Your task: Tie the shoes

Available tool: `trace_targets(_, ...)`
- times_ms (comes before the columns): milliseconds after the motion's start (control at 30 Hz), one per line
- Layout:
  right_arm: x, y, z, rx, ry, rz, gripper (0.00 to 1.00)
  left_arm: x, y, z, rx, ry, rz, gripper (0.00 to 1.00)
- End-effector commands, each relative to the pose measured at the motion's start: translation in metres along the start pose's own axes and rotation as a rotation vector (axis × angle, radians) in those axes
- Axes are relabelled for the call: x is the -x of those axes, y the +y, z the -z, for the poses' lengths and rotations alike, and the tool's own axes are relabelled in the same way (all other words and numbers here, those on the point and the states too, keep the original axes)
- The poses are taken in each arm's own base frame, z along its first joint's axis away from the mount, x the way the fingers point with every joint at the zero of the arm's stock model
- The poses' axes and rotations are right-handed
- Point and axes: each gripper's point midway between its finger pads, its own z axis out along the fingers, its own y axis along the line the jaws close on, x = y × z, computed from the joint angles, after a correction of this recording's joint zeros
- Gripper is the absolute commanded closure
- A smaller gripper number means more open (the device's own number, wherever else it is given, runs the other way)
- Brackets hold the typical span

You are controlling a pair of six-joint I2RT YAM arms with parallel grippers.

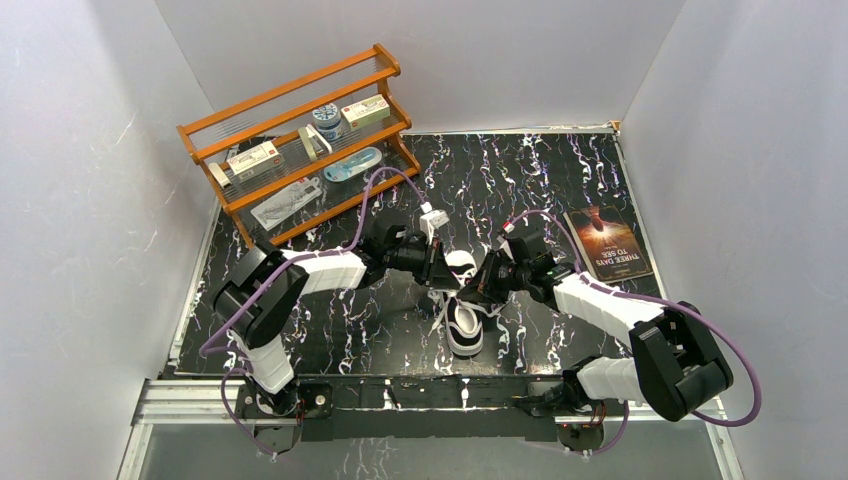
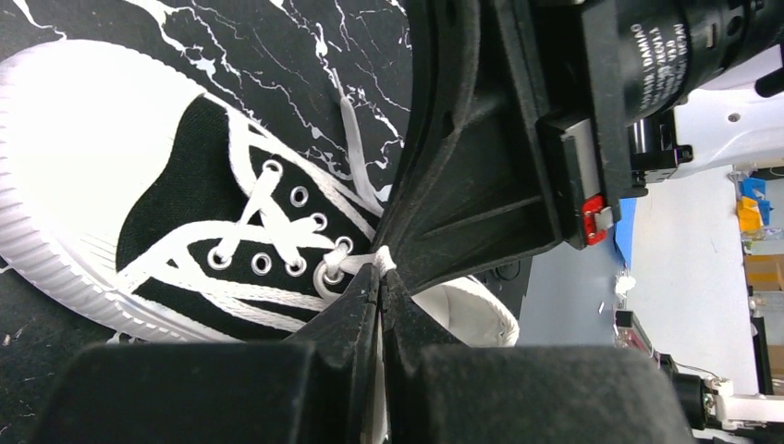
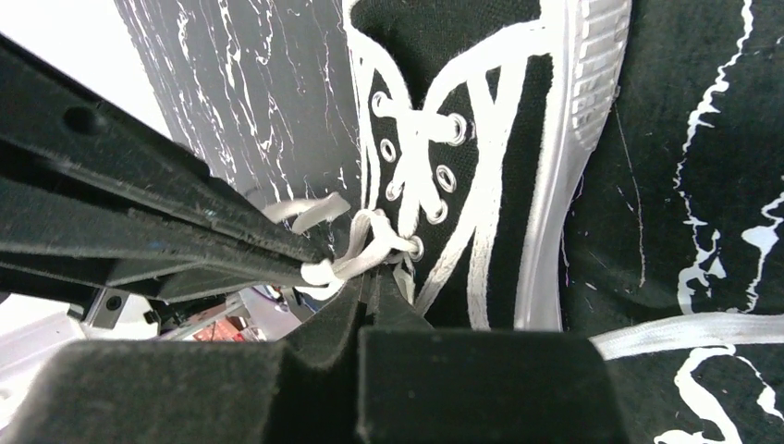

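Sneaker [image 1: 463, 325]: upper is matt black canvas, weave visible. Toe cap [image 2: 83, 120] is smooth white rubber and the sole [image 3: 592, 65] sidewall is ribbed. Eyelets [image 2: 299, 196] are shiny metal. Laces [image 2: 277, 222] are flat white woven cloth. Left gripper [image 2: 381, 276] and right gripper [image 3: 368, 287] have matt black plastic fingers, slightly grainy. Arm shells [image 1: 330, 272] are glossy white plastic. Table [image 1: 560, 170] is a smooth black marble-look top with white veins and a low sheen. Rack [image 1: 300, 88], far left, is varnished orange-brown wood. Book [image 1: 608, 243], right, has a glossy paper cover.
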Motion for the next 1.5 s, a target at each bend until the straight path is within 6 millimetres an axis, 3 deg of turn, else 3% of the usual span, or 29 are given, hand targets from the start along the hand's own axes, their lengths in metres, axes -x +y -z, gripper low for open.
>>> trace_targets(0, 0.018, 0.012, -0.001, 0.028, -0.094, -0.034, 1.00, 0.024, -0.026, 0.010, -0.020, -0.073, -0.078, 1.00)
trace_targets(433, 0.026, 0.007, -0.006, 0.010, -0.144, -0.176, 1.00, -0.002, -0.031, -0.002, 0.000, -0.007, -0.095, 1.00)
trace_targets(900, 0.037, 0.016, -0.006, 0.056, -0.193, -0.171, 1.00, -0.025, -0.025, -0.003, 0.051, -0.008, -0.121, 1.00)
trace_targets(1133, 0.032, 0.013, -0.009, 0.037, -0.156, -0.154, 1.00, -0.030, -0.017, -0.002, 0.087, -0.021, -0.157, 1.00)
trace_targets(1300, 0.030, 0.013, 0.000, -0.017, -0.133, -0.098, 0.80, -0.033, -0.014, -0.003, 0.091, -0.025, -0.164, 1.00)
trace_targets(1467, 0.029, 0.011, 0.017, -0.090, -0.115, -0.041, 0.74, -0.032, -0.015, -0.002, 0.090, -0.037, -0.174, 1.00)
